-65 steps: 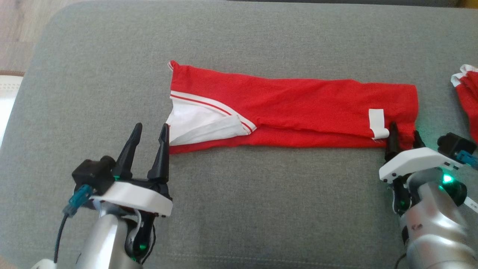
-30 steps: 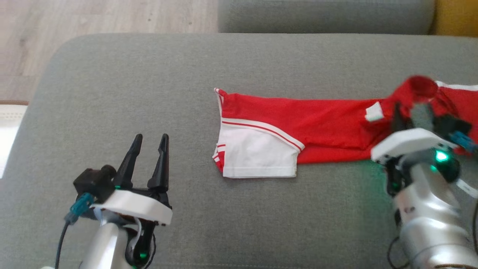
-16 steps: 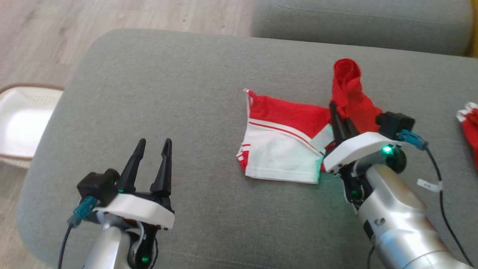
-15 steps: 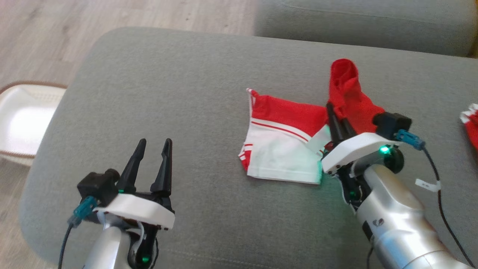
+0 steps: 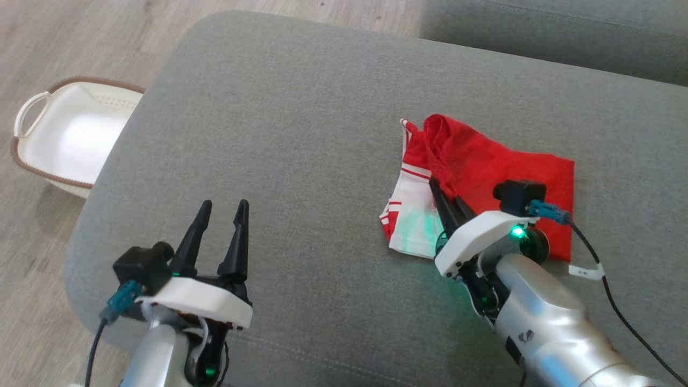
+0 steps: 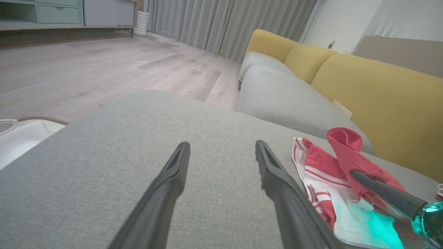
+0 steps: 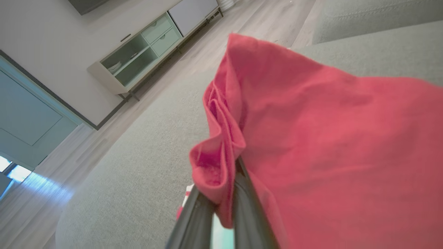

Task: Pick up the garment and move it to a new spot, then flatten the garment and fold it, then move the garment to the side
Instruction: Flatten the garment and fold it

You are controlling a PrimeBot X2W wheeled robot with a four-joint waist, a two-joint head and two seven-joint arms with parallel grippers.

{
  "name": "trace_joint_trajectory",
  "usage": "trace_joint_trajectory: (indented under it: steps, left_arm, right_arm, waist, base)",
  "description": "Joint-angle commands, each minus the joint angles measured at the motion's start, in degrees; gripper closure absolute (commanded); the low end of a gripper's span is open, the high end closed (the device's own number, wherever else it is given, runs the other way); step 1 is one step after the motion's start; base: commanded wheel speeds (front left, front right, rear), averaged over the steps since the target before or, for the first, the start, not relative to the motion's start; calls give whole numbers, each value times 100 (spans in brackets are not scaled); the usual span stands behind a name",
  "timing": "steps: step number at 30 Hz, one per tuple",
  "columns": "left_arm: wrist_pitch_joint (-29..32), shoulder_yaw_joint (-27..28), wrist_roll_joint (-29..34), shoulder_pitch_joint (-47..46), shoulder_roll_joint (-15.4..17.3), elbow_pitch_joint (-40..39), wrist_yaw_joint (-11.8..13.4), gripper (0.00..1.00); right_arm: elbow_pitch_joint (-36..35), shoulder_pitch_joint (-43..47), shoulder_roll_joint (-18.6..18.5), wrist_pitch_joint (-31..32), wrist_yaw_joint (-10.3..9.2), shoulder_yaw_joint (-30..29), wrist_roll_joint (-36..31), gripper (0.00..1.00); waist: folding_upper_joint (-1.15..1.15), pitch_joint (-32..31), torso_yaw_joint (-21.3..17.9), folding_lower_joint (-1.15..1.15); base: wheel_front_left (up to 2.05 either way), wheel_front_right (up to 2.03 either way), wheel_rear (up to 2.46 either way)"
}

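Note:
The garment [image 5: 505, 166] is red with white striped trim and lies on the grey sofa cushion [image 5: 301, 118], doubled over itself. Its white part [image 5: 411, 226] peeks out at the left under the red layer. My right gripper [image 5: 442, 191] is shut on a bunched red edge of it, held a little above the white part. In the right wrist view the red cloth [image 7: 328, 138] drapes from the closed fingers [image 7: 199, 216]. My left gripper [image 5: 224, 207] hovers open over bare cushion well to the left, holding nothing. The left wrist view has the garment [image 6: 322, 162] off to its right.
A white basket with a brown rim [image 5: 32, 107] stands on the wooden floor left of the cushion. A second grey cushion [image 5: 537, 32] lies beyond. A yellow sofa back [image 6: 373, 97] rises behind. The right wrist's cable with a tag [image 5: 586, 271] trails over the cushion.
The head camera has swung left. My right gripper has carried the red end leftwards over the white part, so the garment lies shorter and doubled. The left gripper has moved a little sideways.

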Motion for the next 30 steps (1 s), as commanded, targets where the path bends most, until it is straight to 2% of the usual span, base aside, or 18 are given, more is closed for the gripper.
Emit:
trace_joint_trajectory:
  steps: [1,2,3,4,11,14,18,21,24,30]
  left_arm:
    - [-70,216,25,-309,31,-168,-15,0]
    - [-70,223,31,-320,31,-163,-17,0]
    - [-70,228,33,-328,31,-161,-18,0]
    - [-70,231,28,-332,31,-161,-19,0]
    - [-70,312,25,-276,31,-156,-21,0]
    - [-70,351,41,-270,31,-180,-20,0]
    - [-70,444,65,-240,31,-270,-18,0]
    - [-70,568,58,-201,31,-485,-1,0]
    - [-70,672,59,-179,31,-699,49,0]
    - [-70,775,104,-149,31,-1022,159,0]
  right_arm:
    - [-94,-216,52,-36,-5,129,82,100]
    - [-40,-234,52,-43,-5,184,133,100]
    - [-17,-264,52,-58,-5,254,166,16]
    - [-109,-265,52,-45,-5,391,243,0]
    - [-1034,-257,52,110,-5,1348,945,0]
    - [-1073,-365,52,9,-5,1429,1048,0]
    - [-835,-561,52,-134,-5,1306,800,0]
    - [-572,-688,52,-190,-5,748,160,0]
    - [-651,-583,52,-193,-5,-158,-665,0]
    - [-1571,325,46,-195,-5,-2056,-2539,0]
  waist:
    - [0,16,31,0]
    - [0,19,46,0]
    - [0,22,57,0]
    - [0,25,66,0]
    - [0,-20,-96,0]
    - [0,-82,-256,0]
    - [0,-170,-577,0]
    - [0,-235,-958,0]
    - [0,-243,-1225,0]
    - [0,-285,-1584,0]
  base:
    - [0,0,0]
    - [0,0,0]
    - [0,0,0]
    - [0,0,0]
    - [0,0,0]
    - [0,0,0]
    - [0,0,0]
    - [0,0,0]
    - [0,0,0]
    - [0,0,0]
